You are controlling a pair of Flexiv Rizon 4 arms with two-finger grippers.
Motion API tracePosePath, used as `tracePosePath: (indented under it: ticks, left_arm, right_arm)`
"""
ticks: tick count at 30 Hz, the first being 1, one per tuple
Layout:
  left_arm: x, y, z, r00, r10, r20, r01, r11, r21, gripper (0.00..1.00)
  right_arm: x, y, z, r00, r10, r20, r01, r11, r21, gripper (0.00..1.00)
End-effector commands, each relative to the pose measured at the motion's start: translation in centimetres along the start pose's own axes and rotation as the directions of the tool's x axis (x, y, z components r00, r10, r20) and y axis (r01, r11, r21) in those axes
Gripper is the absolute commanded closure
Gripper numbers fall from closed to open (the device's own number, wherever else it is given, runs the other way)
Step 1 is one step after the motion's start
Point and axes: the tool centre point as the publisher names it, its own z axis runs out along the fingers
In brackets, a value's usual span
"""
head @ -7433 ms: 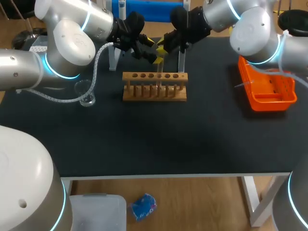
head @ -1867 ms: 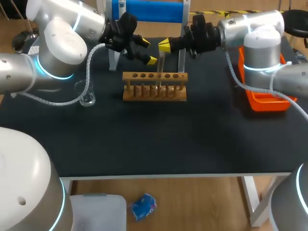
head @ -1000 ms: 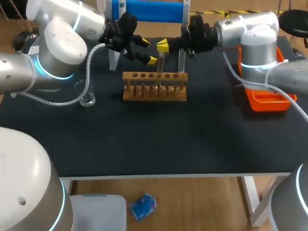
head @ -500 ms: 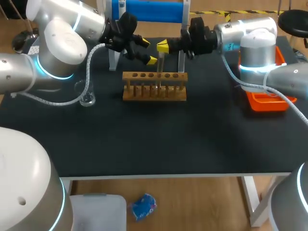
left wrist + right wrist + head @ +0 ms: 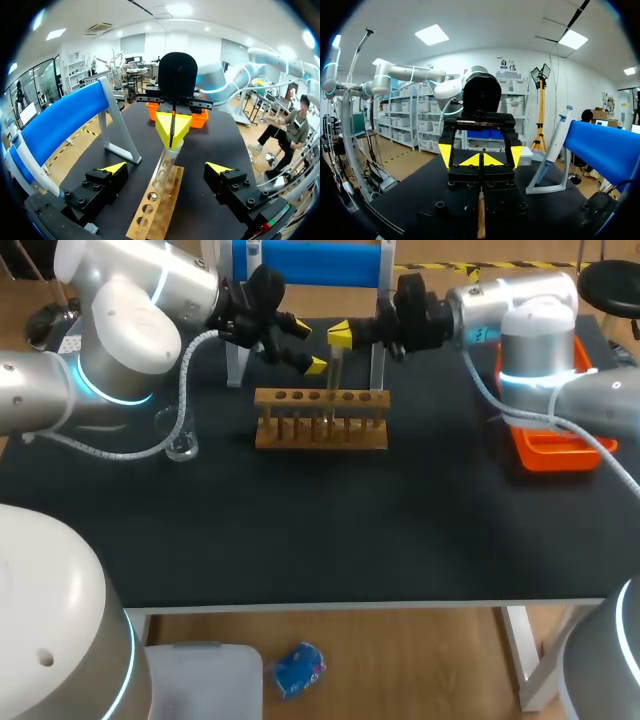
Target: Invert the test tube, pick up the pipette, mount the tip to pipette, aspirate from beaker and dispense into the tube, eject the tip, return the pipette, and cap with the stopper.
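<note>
A clear test tube [image 5: 334,375] stands upright in the wooden rack [image 5: 320,422], rising well above it. My right gripper [image 5: 341,337] hangs shut right over the tube's mouth, its yellow tips pressed together; whether they touch the rim I cannot tell. The left wrist view shows the same: the right gripper [image 5: 172,129] closed above the tube [image 5: 165,162]. My left gripper [image 5: 307,346] is open just left of the tube and holds nothing. Its fingertips [image 5: 114,168] stand wide apart, one on each side of the rack [image 5: 152,212]. The pipette [image 5: 554,142] hangs on the blue stand [image 5: 605,145].
A glass beaker [image 5: 178,436] sits left of the rack, under my left arm. An orange tray [image 5: 553,438] lies at the right. The blue stand [image 5: 305,260] spans the back edge, its legs [image 5: 237,360] just behind the rack.
My right arm has turned a lot and its gripper has shifted a touch over the tube. The tube, the rack and the open left gripper stay where they were.
</note>
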Motion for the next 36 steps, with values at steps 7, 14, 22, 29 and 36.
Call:
tracePosePath:
  ticks: [7,14,22,29,36]
  left_arm:
    - [0.0,0.1,0.0,1.0,0.0,0.001,0.0,1.0,0.002,0.0]
    - [0.0,0.1,0.0,1.0,0.0,0.001,0.0,1.0,0.002,0.0]
    - [0.0,0.1,0.0,1.0,0.0,0.001,0.0,1.0,0.002,0.0]
    - [0.0,0.1,0.0,1.0,0.0,0.001,0.0,1.0,0.002,0.0]
    - [0.0,0.1,0.0,1.0,0.0,0.001,0.0,1.0,0.002,0.0]
  right_arm:
    - [-0.3,-0.2,-0.2,1.0,-0.005,0.002,0.005,1.0,0.016,1.0]
    - [-0.6,0.4,-0.1,1.0,-0.014,-0.001,0.014,1.0,0.024,1.0]
    - [-0.6,1.0,-0.1,1.0,-0.027,-0.005,0.027,0.999,0.032,1.0]
    - [-0.6,1.1,-0.2,1.0,-0.029,-0.001,0.029,0.999,0.037,1.0]
    - [-0.4,2.3,-0.7,0.999,-0.046,0.004,0.045,0.998,0.049,1.0]
